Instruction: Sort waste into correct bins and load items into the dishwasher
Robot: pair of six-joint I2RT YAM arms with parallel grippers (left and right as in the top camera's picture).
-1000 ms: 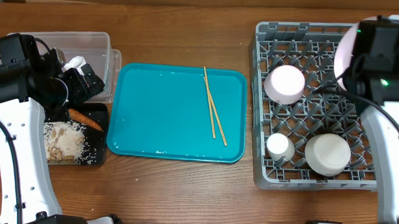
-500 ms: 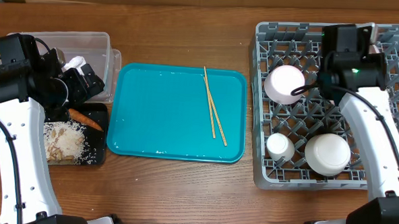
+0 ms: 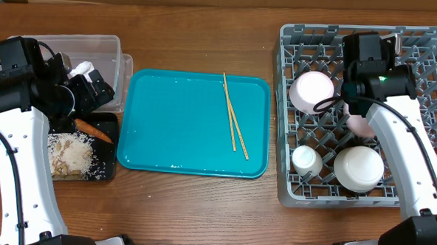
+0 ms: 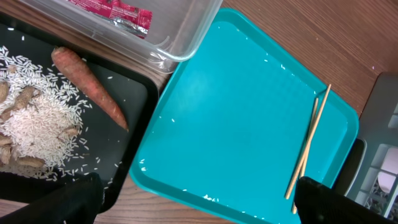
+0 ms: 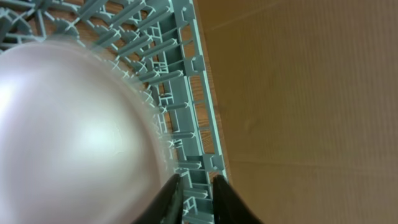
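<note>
Chopsticks (image 3: 228, 112) on tray (image 3: 174, 120), left of rack (image 3: 280, 140).

The right arm (image 3: 399, 141) hides most of the plate (image 3: 357, 124); close up it is blurred, cropped at 9 o'clock.

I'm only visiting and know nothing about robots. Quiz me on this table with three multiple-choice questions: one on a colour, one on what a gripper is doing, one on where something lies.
1. What colour is the shallow rectangular tray under the small orange carrot and the rice?
A. white
B. black
C. teal

2. How is the left gripper?
A. shut on the carrot
B. shut on the tray's rim
C. open, holding nothing

3. Where does the pair of light wooden chopsticks lie?
A. on the large teal serving tray
B. beside the carrot
C. in the left gripper

Answers:
1 B: the tray's bare floor shows black around the rice.
2 C: in the left wrist view its two fingers stand wide apart, gripping nothing.
3 A: both sticks rest on the teal surface, toward its right side.
</note>
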